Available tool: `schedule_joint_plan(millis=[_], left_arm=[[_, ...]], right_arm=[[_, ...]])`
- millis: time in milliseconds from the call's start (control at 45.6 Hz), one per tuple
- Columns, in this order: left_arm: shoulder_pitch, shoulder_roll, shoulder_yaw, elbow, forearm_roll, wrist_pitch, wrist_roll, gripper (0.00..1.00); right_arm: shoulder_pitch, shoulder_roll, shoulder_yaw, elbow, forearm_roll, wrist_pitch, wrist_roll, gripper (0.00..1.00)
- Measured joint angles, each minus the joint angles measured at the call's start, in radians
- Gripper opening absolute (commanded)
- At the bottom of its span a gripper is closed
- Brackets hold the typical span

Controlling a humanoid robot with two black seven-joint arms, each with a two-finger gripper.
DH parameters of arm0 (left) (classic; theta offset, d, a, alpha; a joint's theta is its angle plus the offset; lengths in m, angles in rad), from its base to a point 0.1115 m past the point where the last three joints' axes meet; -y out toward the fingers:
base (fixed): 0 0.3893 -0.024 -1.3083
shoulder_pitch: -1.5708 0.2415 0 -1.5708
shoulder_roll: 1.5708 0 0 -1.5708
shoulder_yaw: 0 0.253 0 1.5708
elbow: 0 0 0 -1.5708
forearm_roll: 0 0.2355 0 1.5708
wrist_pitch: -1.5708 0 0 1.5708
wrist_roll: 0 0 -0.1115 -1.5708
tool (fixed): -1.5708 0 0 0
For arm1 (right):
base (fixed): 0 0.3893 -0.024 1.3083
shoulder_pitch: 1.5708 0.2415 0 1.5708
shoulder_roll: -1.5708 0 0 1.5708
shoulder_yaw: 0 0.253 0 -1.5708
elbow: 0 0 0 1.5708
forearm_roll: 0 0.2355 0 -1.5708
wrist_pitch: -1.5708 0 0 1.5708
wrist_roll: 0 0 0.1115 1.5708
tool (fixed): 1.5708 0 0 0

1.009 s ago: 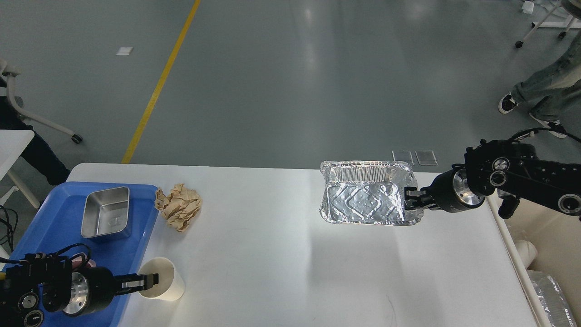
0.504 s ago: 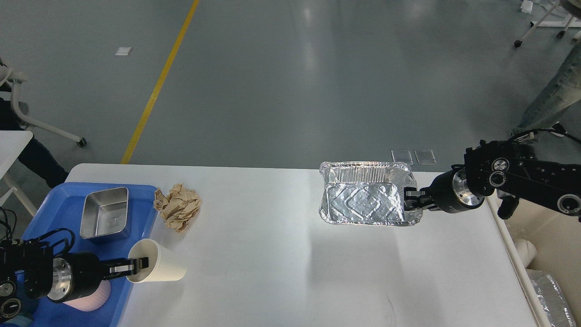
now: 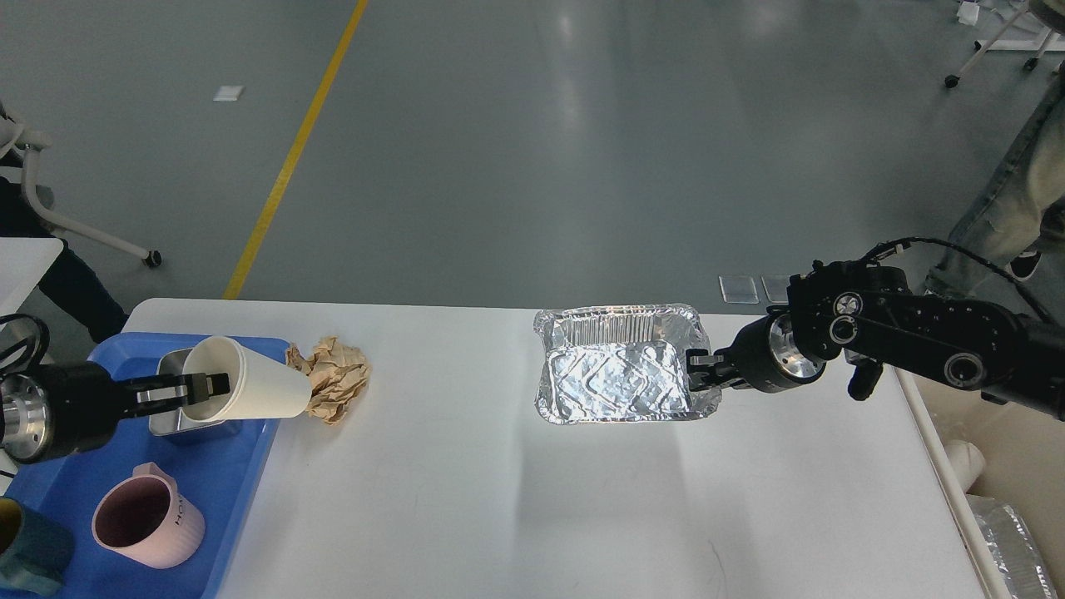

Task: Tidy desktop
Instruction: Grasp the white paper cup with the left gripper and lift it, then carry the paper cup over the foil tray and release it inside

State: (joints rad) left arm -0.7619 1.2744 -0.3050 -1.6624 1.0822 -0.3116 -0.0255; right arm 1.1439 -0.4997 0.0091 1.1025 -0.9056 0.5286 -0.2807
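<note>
Desktop [image 3: 466, 499], white, fills the lower view, with a blue tray [image 3: 241, 491] at its left edge carrying a pink mug [image 3: 146, 517] and a steel tin [image 3: 170, 412]. Left gripper [image 3: 208, 386], jaws clamped on the rim of a tilted paper cup [image 3: 250, 389], holds it over the tin, beside crumpled brown paper [image 3: 333, 378] near the far edge. Right gripper [image 3: 697, 368], jaws pinching a foil tray [image 3: 620, 378] by its right rim, is toward the far right.

Partial lettering "HO" on pink mug [image 3: 148, 527].
</note>
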Motion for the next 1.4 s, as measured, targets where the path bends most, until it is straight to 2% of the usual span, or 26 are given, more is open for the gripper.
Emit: schedule_joint_plan(millis=[110, 395, 789, 1009, 1162, 1404], left_arm=[[-0.07, -0.033, 0.007, 0.002, -0.032, -0.012, 0.003, 0.0], [-0.245, -0.247, 0.066, 0.077, -0.048, -0.014, 0.011, 0.0], [-0.469, -0.62, 0.282, 0.333, -0.087, -0.006, 0.016, 0.0], [-0.602, -0.826, 0.382, 0.514, -0.14, -0.037, 0.012, 0.0], [-0.642, -0.985, 0.442, 0.638, -0.163, -0.056, 0.01, 0.0], [-0.653, -1.15, 0.492, 0.791, -0.174, -0.087, 0.012, 0.0]], right_arm=[[0.001, 0.01, -0.002, -0.005, -0.001, 0.001, 0.0, 0.0], [0.004, 0.03, -0.003, -0.015, -0.001, 0.001, 0.001, 0.0], [0.013, 0.031, -0.011, -0.016, -0.001, 0.002, 0.002, 0.0], [0.015, 0.035, -0.011, -0.015, -0.001, 0.002, 0.002, 0.0], [0.016, 0.036, -0.011, -0.016, -0.001, 0.002, 0.002, 0.0], [0.014, 0.026, -0.011, -0.008, -0.001, 0.002, 0.002, 0.0]])
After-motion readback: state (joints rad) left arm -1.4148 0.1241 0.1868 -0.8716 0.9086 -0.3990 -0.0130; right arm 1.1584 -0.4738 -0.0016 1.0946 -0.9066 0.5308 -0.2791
